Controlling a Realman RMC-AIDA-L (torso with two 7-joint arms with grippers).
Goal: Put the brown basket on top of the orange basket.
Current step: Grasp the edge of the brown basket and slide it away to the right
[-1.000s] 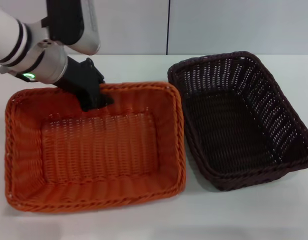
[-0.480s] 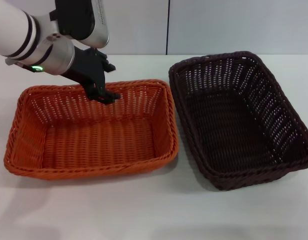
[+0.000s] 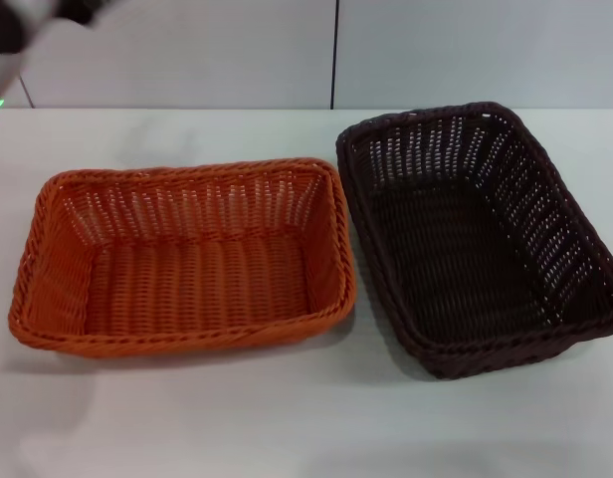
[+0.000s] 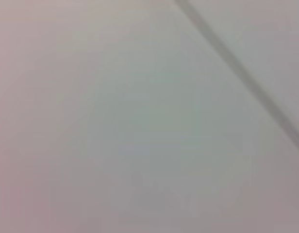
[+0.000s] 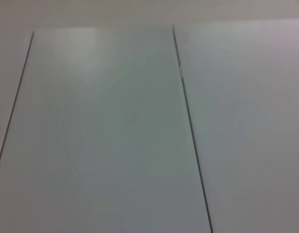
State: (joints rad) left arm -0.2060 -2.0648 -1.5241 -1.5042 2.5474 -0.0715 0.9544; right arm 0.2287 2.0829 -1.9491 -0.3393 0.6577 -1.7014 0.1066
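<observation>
The orange basket (image 3: 182, 259) sits flat on the white table at the left in the head view. The brown basket (image 3: 476, 234) sits beside it on the right, angled a little, with their far corners almost touching. Both are empty and nothing holds either one. My left arm (image 3: 28, 25) is only a blur at the far left corner, well clear of both baskets. My right arm is out of view. The wrist views show none of these things.
The white table (image 3: 287, 418) runs in front of and behind the baskets. A pale panelled wall with a dark vertical seam (image 3: 334, 55) stands at the back. The wrist views show only pale panels with dark seams (image 5: 191, 126).
My left gripper let go of the orange basket's far rim, and the arm swung up and left out of the scene. The orange basket settled flat. The brown basket has not moved.
</observation>
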